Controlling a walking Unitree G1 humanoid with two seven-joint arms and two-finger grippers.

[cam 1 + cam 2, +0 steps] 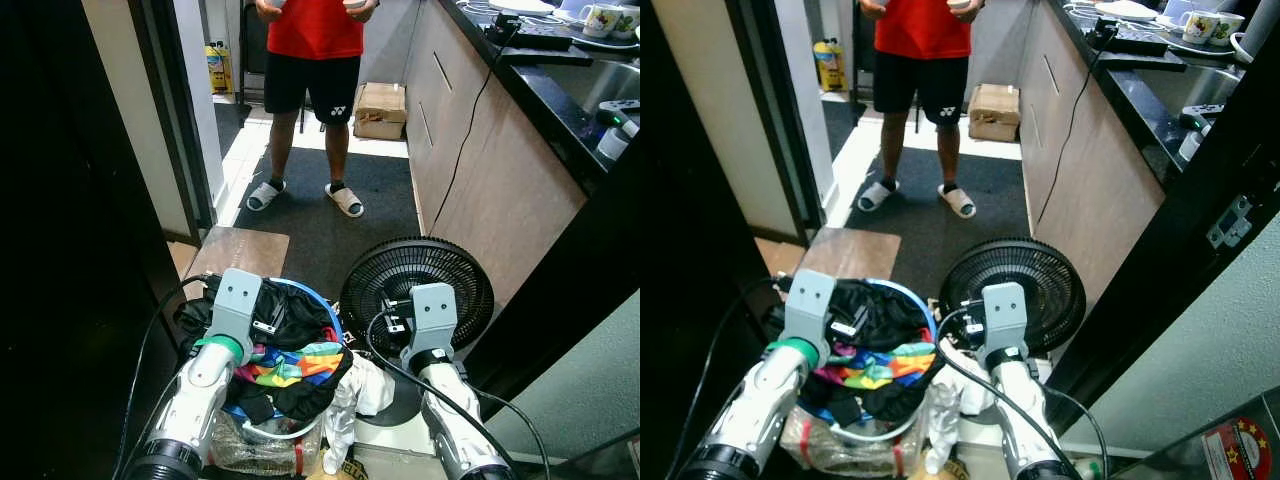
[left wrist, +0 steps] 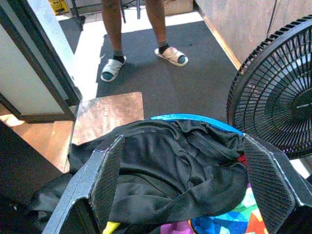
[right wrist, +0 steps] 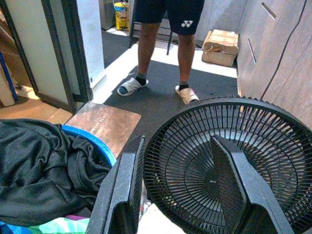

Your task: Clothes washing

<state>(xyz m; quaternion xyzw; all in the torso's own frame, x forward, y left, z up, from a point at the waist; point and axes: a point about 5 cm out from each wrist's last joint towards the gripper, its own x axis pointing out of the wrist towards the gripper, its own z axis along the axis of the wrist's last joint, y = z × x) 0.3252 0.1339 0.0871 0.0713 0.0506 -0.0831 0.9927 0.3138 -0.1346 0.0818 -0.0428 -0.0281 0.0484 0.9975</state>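
Clothes (image 1: 285, 345) fill a blue laundry basket (image 2: 195, 118) on the floor directly below the robot's head camera, between a dark doorway on the robot's left and a black floor fan (image 1: 415, 285) on its right. A black garment (image 2: 175, 165) lies draped over the top of the heap and spills over the basket's rim, and a rainbow-striped piece (image 1: 290, 362) sits just beneath it toward the robot. A white cloth (image 1: 355, 400) hangs beside the basket on the fan's side.

The left gripper (image 2: 187, 183) is held over the black garment with its two fingers (image 2: 109, 178) spread wide, one at each side of the fabric and closing on nothing. The right gripper (image 3: 183, 187) is raised in front of the fan's round grille, its fingers (image 3: 229, 180) likewise well apart and empty.

A wooden board (image 3: 105, 124) lies flat on the floor just past the basket. Farther along the dark mat (image 1: 330, 225) stands a person (image 1: 312, 60) in a red shirt, black shorts and light slippers. A cardboard box (image 1: 380, 108) rests behind the person against the cabinet front. On the robot's right, a dark countertop (image 1: 545, 85) carries cups and a tray.
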